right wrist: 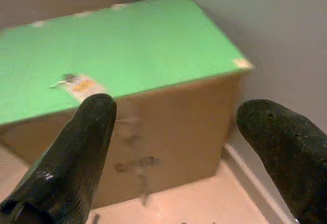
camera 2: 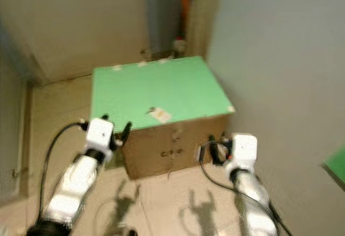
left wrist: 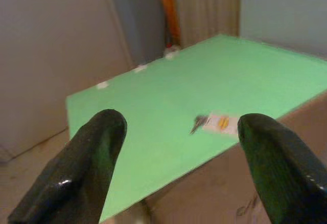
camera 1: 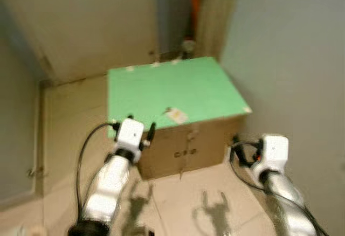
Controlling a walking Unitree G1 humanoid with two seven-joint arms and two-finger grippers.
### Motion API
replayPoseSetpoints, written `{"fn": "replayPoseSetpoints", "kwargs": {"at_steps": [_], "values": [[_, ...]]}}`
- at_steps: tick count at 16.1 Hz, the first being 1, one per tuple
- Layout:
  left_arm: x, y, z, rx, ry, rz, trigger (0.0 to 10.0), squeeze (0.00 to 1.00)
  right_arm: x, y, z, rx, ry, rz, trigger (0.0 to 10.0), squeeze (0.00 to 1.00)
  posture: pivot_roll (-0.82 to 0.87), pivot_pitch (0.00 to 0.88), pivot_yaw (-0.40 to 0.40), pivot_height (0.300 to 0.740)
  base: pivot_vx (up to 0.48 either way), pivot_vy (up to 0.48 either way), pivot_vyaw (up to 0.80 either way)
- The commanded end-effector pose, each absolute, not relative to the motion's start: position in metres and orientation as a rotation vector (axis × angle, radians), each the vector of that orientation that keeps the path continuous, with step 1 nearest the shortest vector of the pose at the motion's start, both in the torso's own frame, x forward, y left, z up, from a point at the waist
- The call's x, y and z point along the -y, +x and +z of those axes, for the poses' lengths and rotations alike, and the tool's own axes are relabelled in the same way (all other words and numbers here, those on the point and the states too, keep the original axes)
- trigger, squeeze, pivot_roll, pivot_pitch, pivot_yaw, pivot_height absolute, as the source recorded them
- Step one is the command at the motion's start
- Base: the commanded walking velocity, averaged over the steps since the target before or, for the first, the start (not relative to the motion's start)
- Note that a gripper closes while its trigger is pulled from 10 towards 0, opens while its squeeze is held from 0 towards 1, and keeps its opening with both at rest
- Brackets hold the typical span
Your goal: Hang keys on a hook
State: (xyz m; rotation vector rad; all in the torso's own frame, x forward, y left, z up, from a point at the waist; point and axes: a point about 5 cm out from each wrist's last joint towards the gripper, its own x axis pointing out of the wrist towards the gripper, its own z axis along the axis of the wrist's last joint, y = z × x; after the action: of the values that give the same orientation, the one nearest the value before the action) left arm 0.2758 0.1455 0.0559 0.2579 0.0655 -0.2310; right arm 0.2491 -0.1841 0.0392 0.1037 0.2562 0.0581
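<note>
A bunch of keys [camera 1: 168,110] with a white tag [camera 1: 177,116] lies on the green top [camera 1: 172,85] of a cardboard box, near its front edge. My left gripper [camera 1: 141,123] hovers at the box's front left corner, open, with the keys [left wrist: 198,123] ahead between its fingers and some way off. High by the box's front right corner, my right gripper [camera 1: 236,148] is open too and holds nothing. From that wrist the keys [right wrist: 66,79] lie far to one side on the green top.
The box's brown cardboard front [camera 1: 183,150] faces me on a pale tiled floor [camera 1: 183,203]. A grey wall [camera 1: 291,58] runs close along the right. An orange object [camera 1: 195,4] stands in the far corner behind the box. A pale door or panel [camera 1: 81,26] is at the back left.
</note>
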Motion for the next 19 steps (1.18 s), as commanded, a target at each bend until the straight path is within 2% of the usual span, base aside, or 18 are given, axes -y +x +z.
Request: {"fn": "replayPoseSetpoints", "kwargs": {"at_steps": [1,5,19], "values": [[-0.135,0.276,0.055,-0.069,0.272,-0.289,10.0,0.0,0.194,0.245,0.036,-0.27,0.083,0.026,10.0,0.0,-0.14,0.013,-0.01,0.722,0.0,0.0,0.0],[-0.132,0.281,0.052,-0.129,0.2,-0.27,10.0,0.0,0.191,0.242,0.035,-0.272,0.064,0.052,10.0,0.0,-0.15,0.01,-0.007,0.722,0.256,0.248,0.0],[-0.124,0.292,0.055,-0.148,0.223,-0.31,10.0,0.0,0.185,0.238,0.031,-0.287,0.075,0.07,10.0,0.0,-0.16,0.015,0.001,0.722,0.453,0.0,0.0]]}}
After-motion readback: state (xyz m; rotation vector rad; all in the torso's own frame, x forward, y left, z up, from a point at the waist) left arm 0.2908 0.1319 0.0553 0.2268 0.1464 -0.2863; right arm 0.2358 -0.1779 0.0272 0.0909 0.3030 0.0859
